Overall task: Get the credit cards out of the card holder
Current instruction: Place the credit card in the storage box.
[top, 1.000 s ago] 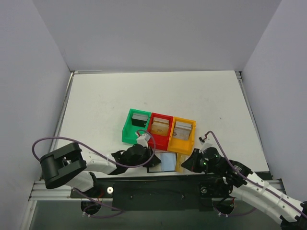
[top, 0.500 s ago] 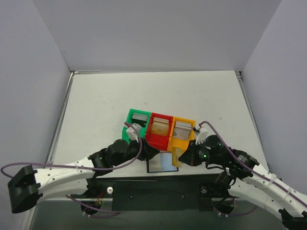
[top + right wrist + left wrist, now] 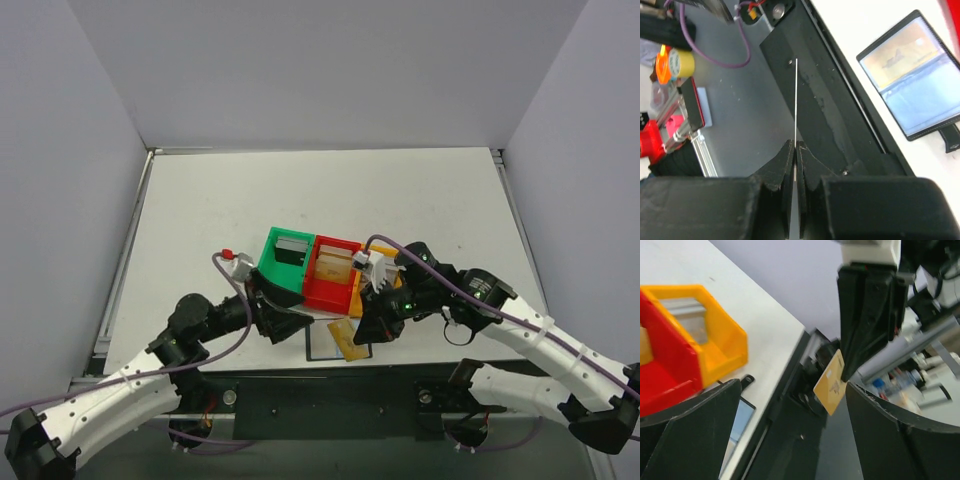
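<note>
White table [image 3: 200, 220], pale grey walls on three sides. Card holder [image 3: 266, 276] stands near the front edge. Its green box holds a grey card [image 3: 292, 248] and its red box a tan-faced card [image 3: 335, 266]. The right arm mostly covers the orange box.

Right gripper [image 3: 365, 330] is clenched on a tan card [image 3: 348, 340] by one end, out of the holder and above the front edge. The right wrist view shows it edge-on, very thin [image 3: 796, 100].

Left gripper [image 3: 298, 312] is spread wide high above the table, with the tan card just ahead of its jaws.

A black-bordered card [image 3: 320, 340] wallet lies open on the table in front of the red box.

Judgement: the cards are light, stiff and slick. Pinch the standing ones across the exposed top edge. The flat wallet offers little purchase. The arms crowd each other at the holder's front, and the holder may slide or lift.
</note>
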You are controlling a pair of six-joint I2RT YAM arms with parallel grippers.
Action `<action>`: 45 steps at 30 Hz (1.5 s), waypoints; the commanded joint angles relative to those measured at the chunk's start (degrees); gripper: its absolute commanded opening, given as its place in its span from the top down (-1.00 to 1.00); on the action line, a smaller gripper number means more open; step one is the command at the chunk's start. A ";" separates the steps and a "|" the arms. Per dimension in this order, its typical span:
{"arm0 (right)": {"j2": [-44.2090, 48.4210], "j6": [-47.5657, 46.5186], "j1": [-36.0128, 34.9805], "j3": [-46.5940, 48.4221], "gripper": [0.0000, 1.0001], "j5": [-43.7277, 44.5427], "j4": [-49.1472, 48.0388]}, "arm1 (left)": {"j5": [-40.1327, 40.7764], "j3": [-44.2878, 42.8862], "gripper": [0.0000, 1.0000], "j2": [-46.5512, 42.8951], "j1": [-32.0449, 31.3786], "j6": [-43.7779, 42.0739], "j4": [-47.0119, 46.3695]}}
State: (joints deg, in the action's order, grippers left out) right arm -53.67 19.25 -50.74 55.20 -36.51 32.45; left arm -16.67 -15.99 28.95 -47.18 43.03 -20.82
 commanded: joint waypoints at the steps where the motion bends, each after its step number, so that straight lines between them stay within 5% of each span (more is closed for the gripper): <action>1: -2.57 -7.02 -1.37 5.69 1.00 -7.52 8.32 | -20.41 -4.84 -0.90 7.78 0.42 2.41 -8.79; 5: -4.25 -8.08 -3.66 8.17 1.00 -5.60 10.79 | -26.04 -5.71 -0.89 13.67 -0.02 5.66 -16.18; 12: -6.62 -8.43 -6.56 8.96 1.00 -3.92 10.80 | -28.24 -9.41 -0.84 17.98 -1.42 4.35 -14.34; 18: -8.20 -9.22 -7.00 9.75 1.00 -3.65 10.88 | -29.65 -12.13 -0.40 22.20 -5.46 1.01 -11.18; 27: -9.61 -10.10 -7.18 11.33 1.00 -3.74 10.88 | -27.98 -13.54 -0.28 25.63 -10.39 -1.98 -8.89; 33: -9.70 -10.37 -7.27 11.77 1.00 -3.48 10.88 | -28.86 -13.37 0.28 26.24 -10.65 -1.81 -10.20; 37: -9.87 -10.37 -7.27 12.04 1.00 -2.87 10.88 | -28.34 -12.76 0.87 26.68 -10.83 -1.28 -12.57; 42: -8.21 -8.97 -7.18 11.95 0.52 -1.02 9.57 | -25.61 -11.17 1.00 26.34 -11.09 0.04 -15.73; 45: -5.23 -6.25 -6.39 9.94 0.42 0.21 5.28 | -21.59 -9.42 1.00 25.55 -11.09 0.48 -17.15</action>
State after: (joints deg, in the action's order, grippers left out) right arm -62.89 10.61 -57.80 65.17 -38.17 42.17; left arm -42.94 -26.52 55.70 -58.04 42.89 -31.94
